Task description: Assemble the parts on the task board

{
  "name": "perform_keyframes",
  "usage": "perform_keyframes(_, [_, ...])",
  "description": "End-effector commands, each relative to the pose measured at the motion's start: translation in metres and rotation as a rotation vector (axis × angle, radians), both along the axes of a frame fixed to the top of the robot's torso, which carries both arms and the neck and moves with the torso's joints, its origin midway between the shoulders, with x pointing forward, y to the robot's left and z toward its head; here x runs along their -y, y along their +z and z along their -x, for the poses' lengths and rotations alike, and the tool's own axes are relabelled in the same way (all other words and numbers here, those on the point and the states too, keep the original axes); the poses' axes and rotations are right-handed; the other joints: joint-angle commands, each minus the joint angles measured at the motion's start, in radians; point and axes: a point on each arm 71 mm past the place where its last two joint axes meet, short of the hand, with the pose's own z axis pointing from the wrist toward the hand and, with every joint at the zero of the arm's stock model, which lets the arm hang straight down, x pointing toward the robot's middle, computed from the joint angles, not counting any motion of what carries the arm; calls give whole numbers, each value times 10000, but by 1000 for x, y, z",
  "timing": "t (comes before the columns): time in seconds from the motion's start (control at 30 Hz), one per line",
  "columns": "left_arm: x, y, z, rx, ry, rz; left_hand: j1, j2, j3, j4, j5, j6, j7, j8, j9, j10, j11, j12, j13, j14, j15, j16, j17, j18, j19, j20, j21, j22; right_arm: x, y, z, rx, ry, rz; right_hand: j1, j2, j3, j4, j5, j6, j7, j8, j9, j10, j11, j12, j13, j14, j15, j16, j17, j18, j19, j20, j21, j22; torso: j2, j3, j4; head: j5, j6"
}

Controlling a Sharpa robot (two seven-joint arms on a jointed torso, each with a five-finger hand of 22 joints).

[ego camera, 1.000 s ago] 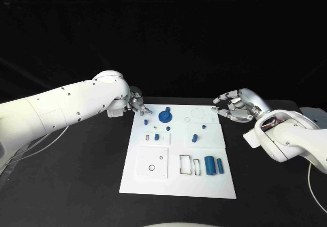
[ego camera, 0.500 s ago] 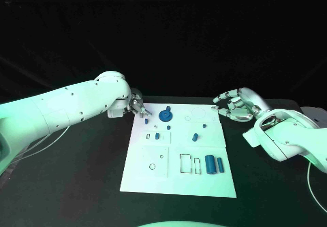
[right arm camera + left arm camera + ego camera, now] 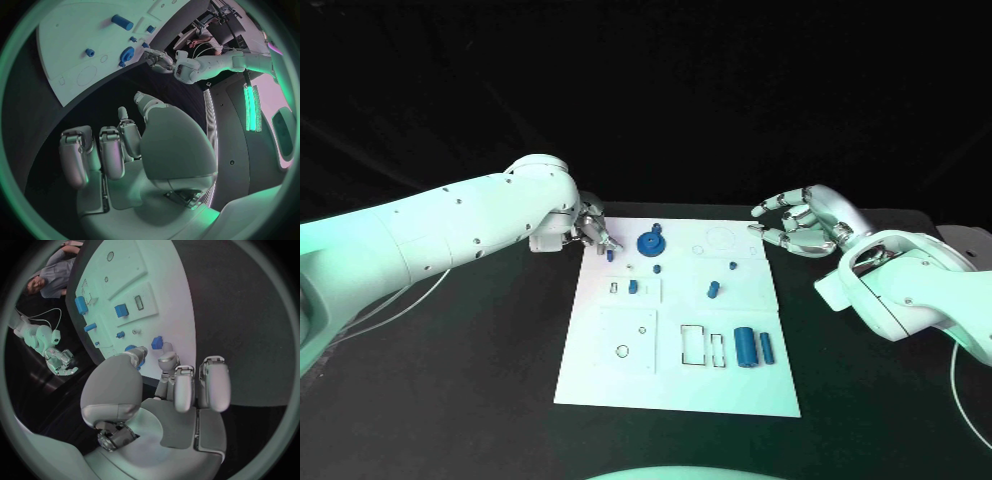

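- White board (image 3: 678, 380) on the black table (image 3: 473, 400), seen from the head: blue parts are scattered over it, with a gear (image 3: 651, 243) near the far edge, small pegs in the middle and a cylinder (image 3: 746, 350) lower down.
- The left hand (image 3: 586, 228) hangs at the board's far left corner, fingertips just beside a small blue peg (image 3: 609, 256). It seems to be reaching for that piece; whether it touches it, I cannot tell.
- The right hand (image 3: 798, 222) hovers off the board's far right corner, fingers curled loosely, nothing in them.
- Left wrist view: the left hand's fingers (image 3: 209, 385) are half curled and apart, with no part between them. The blue peg (image 3: 157, 343) lies just past the fingertips, on the board near its edge.
- To do it well, I'd say: come down over the peg, pinch it squarely between thumb and a finger, and mind the gear close by.
- Right wrist view: the right hand (image 3: 125, 155) is loosely curled and empty, well apart from the board (image 3: 69, 55); best kept clear.
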Motion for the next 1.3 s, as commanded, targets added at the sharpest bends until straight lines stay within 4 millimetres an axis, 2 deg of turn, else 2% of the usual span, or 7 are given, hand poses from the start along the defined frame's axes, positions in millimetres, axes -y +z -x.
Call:
perform_keyframes(0.03, [2, -2, 1, -248, -124, 76, 87, 75, -39, -5, 53, 34, -15, 32, 2, -43, 1, 35, -4, 1059, 65, 64, 2632, -176, 16, 40, 21, 21, -2, 0, 1, 17, 151, 16, -102, 15, 34, 42, 30, 8, 14, 53, -6, -52, 11, -21, 838, 910, -60, -55, 2246, -69, 1046, -102, 46, 2628, 6, -3, 2, 12, -5])
perform_keyframes(0.47, [4, -4, 2, -407, -98, 238, 462, 204, -4, -18, 73, 39, -21, 50, 11, -51, -6, 65, 11, 1059, 59, 64, 2632, -177, 13, 35, 30, 39, -2, 0, 0, 11, 161, 14, -98, 17, 47, 42, 36, 7, 12, 61, -6, -41, 9, -9, 847, 910, -63, -54, 2248, -69, 1046, -105, 46, 2628, 14, -12, -4, 9, -21])
perform_keyframes(0.77, [3, -4, 1, -366, 9, 358, 1213, 599, 335, -109, 70, -4, -50, 52, 11, -81, -33, 76, -5, 1059, 38, 64, 2632, -178, 8, 20, 40, 63, -2, 0, 0, -4, 167, 17, -95, 23, 58, 43, 40, 9, 11, 67, -5, -39, 8, -7, 847, 911, -64, -54, 2249, -69, 1046, -106, 46, 2628, 7, -6, 1, 4, -47])
perform_keyframes(0.87, [3, -4, 1, -397, 18, 405, 1793, 746, 740, -339, 73, -48, -81, 61, 22, -90, -65, 82, -6, 1059, 9, 64, 2632, -178, 6, -1, 42, 72, -2, -1, 0, -7, 165, 19, -94, 25, 61, 43, 41, 10, 11, 69, -5, -38, 7, -6, 847, 911, -64, -54, 2249, -69, 1046, -106, 46, 2628, 5, -1, 0, 6, -62])
perform_keyframes(0.97, [4, -5, 1, -466, 30, 489, 2517, 798, 1530, -865, 58, -132, -108, 105, 70, -98, -97, 63, -24, 1059, -21, 64, 2632, -179, 5, -29, 45, 84, -2, -1, 0, -9, 165, 19, -93, 26, 63, 43, 41, 10, 11, 70, -5, -38, 7, -6, 847, 911, -65, -54, 2249, -69, 1046, -107, 46, 2628, 3, 5, -5, 4, -86])
perform_keyframes(1.13, [3, -5, 2, -557, 114, 714, 2652, 664, 2701, -1348, 22, -208, -49, 353, 307, -21, -57, 49, -52, 1059, 15, 64, 2632, -185, 12, 2, 59, 121, -2, -1, 0, -7, 164, 18, -93, 26, 63, 43, 41, 10, 11, 70, -5, -38, 7, -6, 847, 911, -65, -54, 2249, -69, 1046, -107, 46, 2628, 1, 7, -8, 9, -100])
perform_keyframes(1.3, [1, -4, 2, -593, 342, 1138, 2547, 611, 3096, -1517, 8, -231, -41, 468, 427, 26, -51, 74, -35, 1059, 23, 64, 2632, -185, 10, 18, 60, 126, -2, -1, 0, -3, 160, 18, -93, 26, 63, 43, 41, 10, 11, 70, -5, -38, 7, -6, 847, 911, -65, -54, 2249, -69, 1046, -107, 46, 2628, 0, 9, 3, 25, -86])
